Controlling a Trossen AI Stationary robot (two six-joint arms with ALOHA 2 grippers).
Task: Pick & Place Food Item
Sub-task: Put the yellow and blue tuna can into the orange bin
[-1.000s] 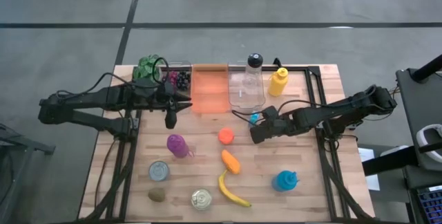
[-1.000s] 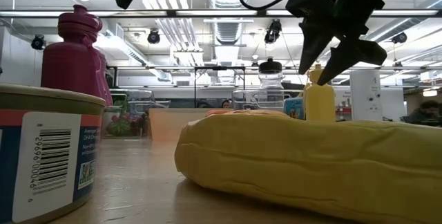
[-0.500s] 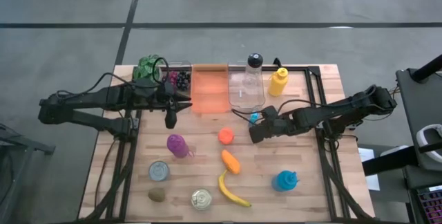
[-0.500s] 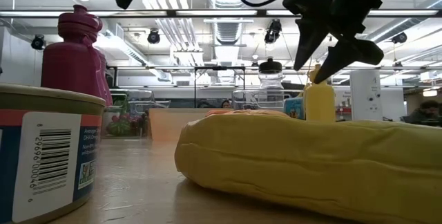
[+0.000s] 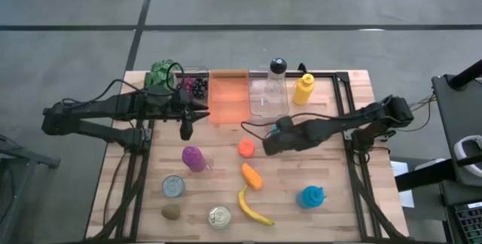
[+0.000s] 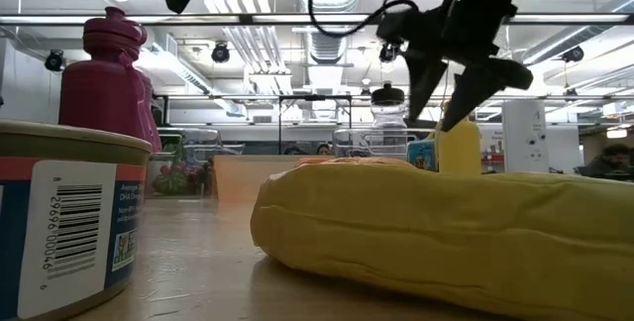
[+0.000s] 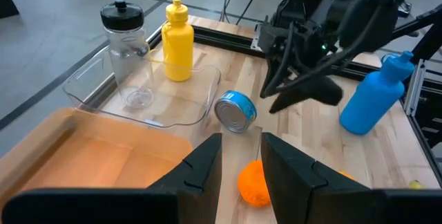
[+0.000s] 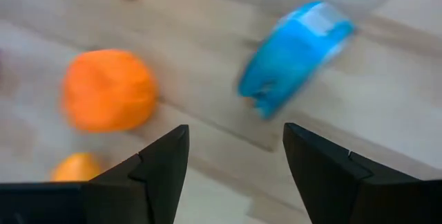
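An orange round fruit (image 5: 246, 147) rests on the wooden table near its middle; it also shows in the left wrist view (image 7: 254, 181) and the right wrist view (image 8: 108, 90). My right gripper (image 5: 265, 147) hovers open just right of it, slanting down, with nothing between its fingers (image 8: 235, 131). A blue can (image 7: 236, 110) lies on its side just beyond, by the clear tub. My left gripper (image 5: 186, 131) hangs above the table's left half, its fingers (image 7: 240, 155) a little apart and holding nothing.
An orange tray (image 5: 229, 97) and a clear tub (image 5: 260, 107) holding a clear bottle stand at the far edge, with a yellow bottle (image 5: 303, 88) beside them. Nearer lie a magenta bottle (image 5: 193, 158), an orange carrot-like piece (image 5: 251, 176), a banana (image 5: 252, 208), two cans and a blue bottle (image 5: 310, 196).
My right gripper has moved toward the table's left, closer to the orange fruit, and has tipped further downward. It has stayed open. My left arm has kept still.
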